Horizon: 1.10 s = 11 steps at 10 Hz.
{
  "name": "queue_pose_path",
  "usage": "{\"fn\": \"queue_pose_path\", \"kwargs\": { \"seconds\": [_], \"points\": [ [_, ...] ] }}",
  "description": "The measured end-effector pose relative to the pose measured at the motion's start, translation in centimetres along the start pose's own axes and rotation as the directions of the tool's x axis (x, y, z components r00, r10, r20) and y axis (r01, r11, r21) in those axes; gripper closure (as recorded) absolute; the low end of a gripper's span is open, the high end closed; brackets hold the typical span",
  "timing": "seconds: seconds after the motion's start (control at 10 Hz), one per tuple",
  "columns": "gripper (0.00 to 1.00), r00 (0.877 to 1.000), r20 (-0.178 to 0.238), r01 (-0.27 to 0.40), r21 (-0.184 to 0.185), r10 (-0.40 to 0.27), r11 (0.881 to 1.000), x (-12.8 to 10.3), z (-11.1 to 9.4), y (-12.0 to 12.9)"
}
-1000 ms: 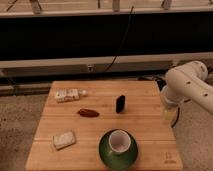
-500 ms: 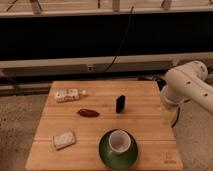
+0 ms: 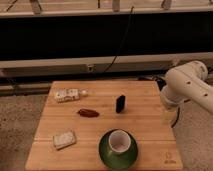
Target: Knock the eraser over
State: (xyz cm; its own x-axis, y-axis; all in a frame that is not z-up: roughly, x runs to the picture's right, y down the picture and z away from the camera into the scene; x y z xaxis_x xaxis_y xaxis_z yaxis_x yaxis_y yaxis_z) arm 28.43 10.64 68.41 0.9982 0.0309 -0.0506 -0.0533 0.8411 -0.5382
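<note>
The eraser is a small black block standing upright near the middle of the wooden table. My white arm reaches in from the right, beside the table's right edge. The gripper hangs below the arm, just off the table's right edge, well to the right of the eraser and apart from it.
A green bowl with a white cup inside sits at the front, just below the eraser. A dark red elongated item lies left of the eraser. A pale speckled block lies front left. A pale bottle lies back left.
</note>
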Motion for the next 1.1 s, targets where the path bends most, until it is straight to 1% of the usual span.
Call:
{"fn": "queue_pose_path", "kwargs": {
  "seconds": [0.5, 0.6, 0.7, 0.9, 1.1],
  "points": [
    [0.2, 1.0, 0.0, 0.0, 0.001, 0.0, 1.0, 0.0, 0.0, -0.1],
    [0.2, 1.0, -0.005, 0.004, -0.002, -0.004, 1.0, -0.3, 0.1, -0.6],
    [0.2, 1.0, 0.0, 0.009, 0.0, -0.009, 1.0, -1.0, 0.2, -1.5],
    [0.2, 1.0, -0.001, 0.025, -0.004, -0.025, 1.0, -2.5, 0.8, -3.8],
    [0.2, 1.0, -0.002, 0.03, -0.007, -0.03, 1.0, -3.2, 0.9, -4.2]
  ]
}}
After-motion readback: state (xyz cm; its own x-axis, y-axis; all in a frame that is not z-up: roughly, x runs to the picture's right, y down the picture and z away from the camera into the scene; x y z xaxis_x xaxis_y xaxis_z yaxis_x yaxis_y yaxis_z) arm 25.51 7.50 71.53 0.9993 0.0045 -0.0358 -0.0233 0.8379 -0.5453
